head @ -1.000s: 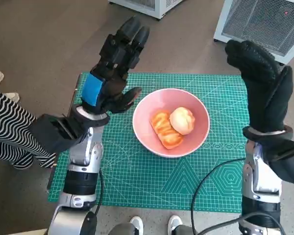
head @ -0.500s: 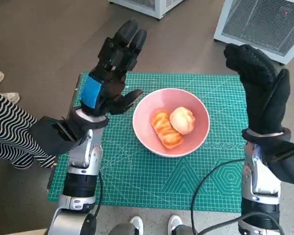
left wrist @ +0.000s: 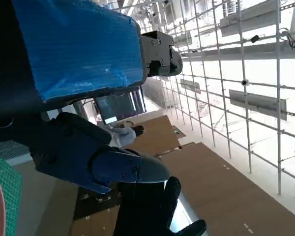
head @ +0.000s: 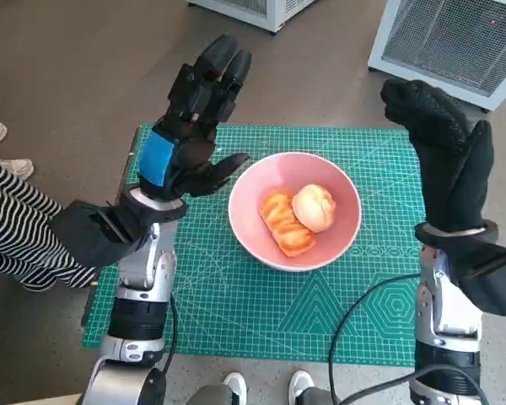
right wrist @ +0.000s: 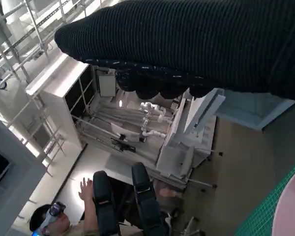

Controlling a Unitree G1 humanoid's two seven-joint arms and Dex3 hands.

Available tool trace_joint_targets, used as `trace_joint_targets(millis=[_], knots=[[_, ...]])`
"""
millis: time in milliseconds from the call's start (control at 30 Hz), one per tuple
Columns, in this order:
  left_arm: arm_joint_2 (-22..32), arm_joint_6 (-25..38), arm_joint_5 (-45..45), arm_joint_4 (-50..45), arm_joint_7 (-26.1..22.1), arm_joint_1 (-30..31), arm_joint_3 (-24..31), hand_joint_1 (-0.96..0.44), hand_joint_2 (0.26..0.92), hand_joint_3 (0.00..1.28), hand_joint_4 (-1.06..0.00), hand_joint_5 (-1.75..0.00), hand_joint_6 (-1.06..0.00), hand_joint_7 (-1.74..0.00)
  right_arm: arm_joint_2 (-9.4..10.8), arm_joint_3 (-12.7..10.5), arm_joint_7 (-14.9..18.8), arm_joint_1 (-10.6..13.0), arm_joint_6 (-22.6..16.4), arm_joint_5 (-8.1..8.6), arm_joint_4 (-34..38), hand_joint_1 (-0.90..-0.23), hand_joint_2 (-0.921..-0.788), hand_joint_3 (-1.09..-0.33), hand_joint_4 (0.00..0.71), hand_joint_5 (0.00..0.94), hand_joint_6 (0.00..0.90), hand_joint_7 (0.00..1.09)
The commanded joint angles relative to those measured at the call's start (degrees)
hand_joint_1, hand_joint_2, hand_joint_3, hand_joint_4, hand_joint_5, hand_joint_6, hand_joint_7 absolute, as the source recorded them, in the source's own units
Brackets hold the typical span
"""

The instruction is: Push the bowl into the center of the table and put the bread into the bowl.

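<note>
While both sets of fingers are spread wide and holding nothing, the left hand (head: 188, 139) sits raised just left of the bowl, blue tape facing up, its black fingers (head: 220, 66) pointing away past the far edge of the mat. The right hand (head: 451, 156) in the knit glove is up on the other side, upright and open too, well apart from the bowl.

Between them, the pink bowl (head: 294, 210) sits pretty much mid-desk on the green cutting mat (head: 236, 295). Inside it are two pieces of bread: an orange-ish one (head: 285, 224) and a paler round bun (head: 314, 207), touching each other.

Head view is the only one that really shows the bread. The left wrist view mostly gets the taped back of the left hand (left wrist: 73, 44), a sliver of mat and bowl rim at the edge, plus the gloved right hand (left wrist: 152, 209) poking in. The right wrist view has the glove (right wrist: 196, 44) as a dark band, a corner of the bowl (right wrist: 290, 214), and a person (right wrist: 69, 221) in the background that the head view doesn't catch. Head view does show striped trouser legs (head: 17, 232) beside the desk, and white shoes (head: 266, 386) at the near edge.
</note>
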Motion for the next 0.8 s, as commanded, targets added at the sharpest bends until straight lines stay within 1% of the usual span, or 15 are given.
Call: trace_joint_targets(millis=[33,333,800], knots=[[-0.1,0.2,-0.1,-0.1,0.2,0.3,-0.1,-0.36,0.881,0.21,-0.11,-0.03,0.0,-0.48,-0.1,0.1,0.7,1.4,-0.1,0.29,1.0,-0.728,-0.921,-0.685,0.162,0.003,0.052,0.53],[-0.3,0.0,0.1,-0.4,0.2,0.4,-0.2,-0.31,0.879,0.21,-0.12,-0.04,0.0,-0.52,-0.2,-0.1,1.1,1.2,-0.8,0.36,1.8,-0.723,-0.921,-0.684,0.163,0.002,0.045,0.53],[0.0,-1.6,0.0,0.9,-1.4,0.4,-0.3,-0.3,0.871,0.23,-0.12,-0.04,0.0,-0.53,-0.2,-0.3,1.3,1.5,-1.5,0.44,2.5,-0.715,-0.921,-0.683,0.165,0.003,0.044,0.52]])
